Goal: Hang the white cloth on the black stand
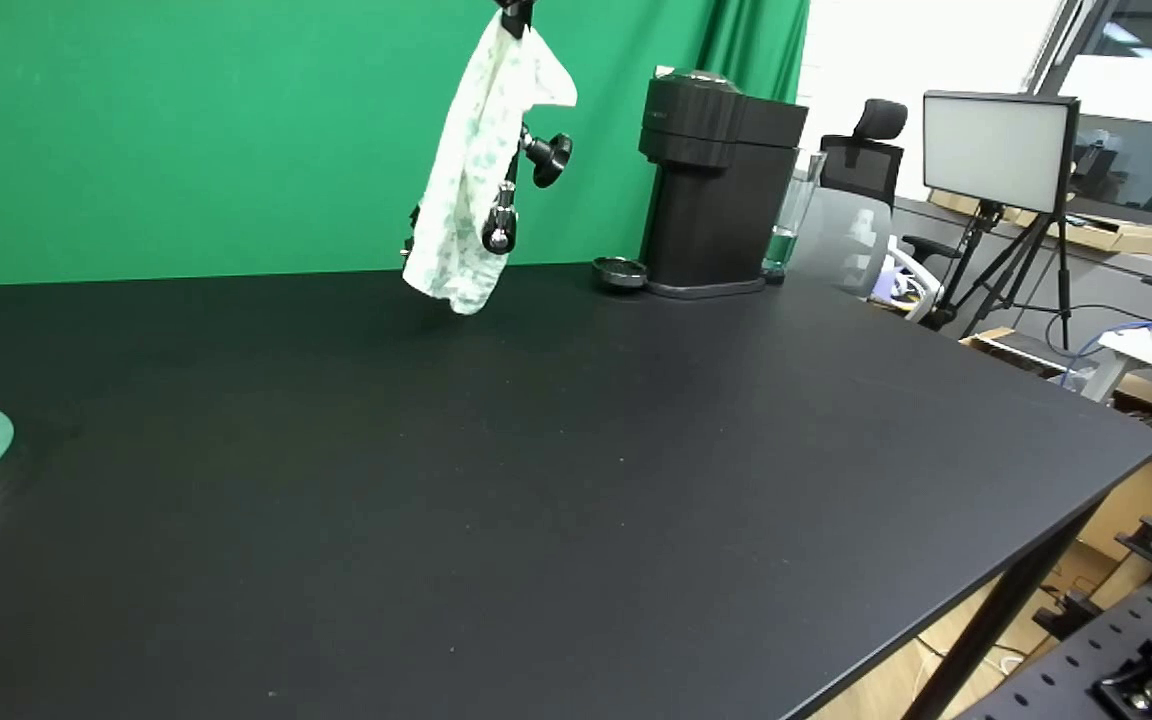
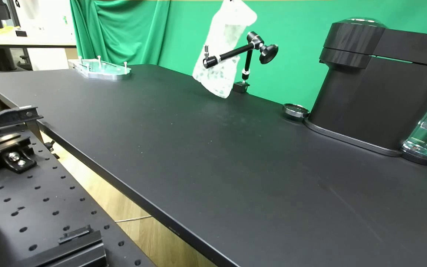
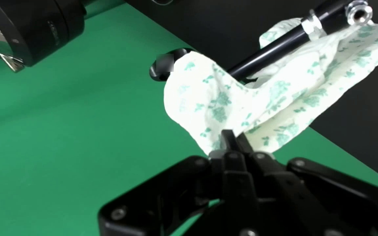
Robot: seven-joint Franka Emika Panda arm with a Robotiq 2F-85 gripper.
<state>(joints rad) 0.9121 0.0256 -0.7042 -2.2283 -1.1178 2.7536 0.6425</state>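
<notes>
By the green backdrop (image 1: pixel 186 130), gripper (image 3: pixel 236 135) clamped on the white cloth (image 1: pixel 479 170) up top, likely so it dangles for draping; hangs right beside the black stand (image 2: pixel 235 52), can't tell if touching.

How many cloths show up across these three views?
1: the white cloth, pinched in the gripper and hanging at the black stand. Both exterior views and the wrist view show this same cloth; any hidden behind other things would not show.
</notes>
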